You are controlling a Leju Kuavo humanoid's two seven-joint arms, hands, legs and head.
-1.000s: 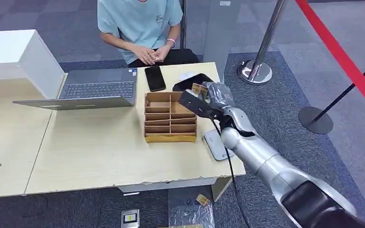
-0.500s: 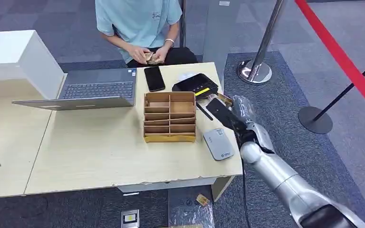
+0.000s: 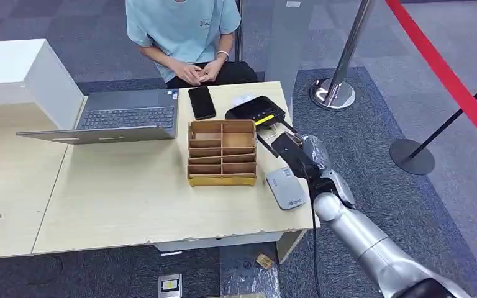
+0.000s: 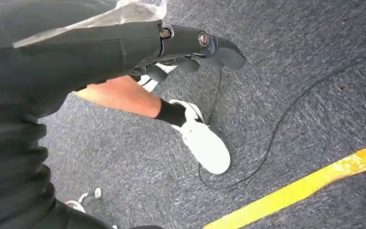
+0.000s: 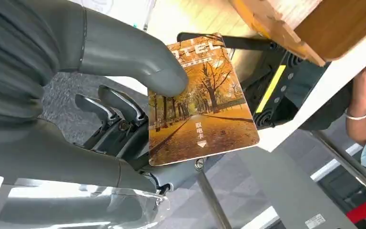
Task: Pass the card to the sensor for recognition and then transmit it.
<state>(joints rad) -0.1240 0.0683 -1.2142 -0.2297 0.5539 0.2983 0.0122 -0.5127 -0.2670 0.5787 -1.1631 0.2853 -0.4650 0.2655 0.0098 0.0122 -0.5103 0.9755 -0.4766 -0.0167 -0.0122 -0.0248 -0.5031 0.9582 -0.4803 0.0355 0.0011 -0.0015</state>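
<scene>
— Holding: right hand [image 5: 124,119], thumb and fingers [image 5: 119,112] pinching the card [image 5: 198,102] above the table's [image 3: 130,192] right edge. Left hand [image 4: 190,45]: hanging over the floor, fingers open, nothing held.

— Progress?

— Card picked up; judged not yet read. Grey sensor pad [image 3: 285,188] lies on the table just near-left of the hand; the card sits above and beyond it. Presentation and handover remain.

— Writing?

— Card: autumn avenue picture, partial "TEL" heading, Chinese "取电卡" with arrow. Pad logo too small.

— Farther items?

— Wooden organiser [image 3: 222,153], black device [image 3: 256,111], phone [image 3: 202,102], laptop [image 3: 121,116], seated person [image 3: 183,31].
</scene>
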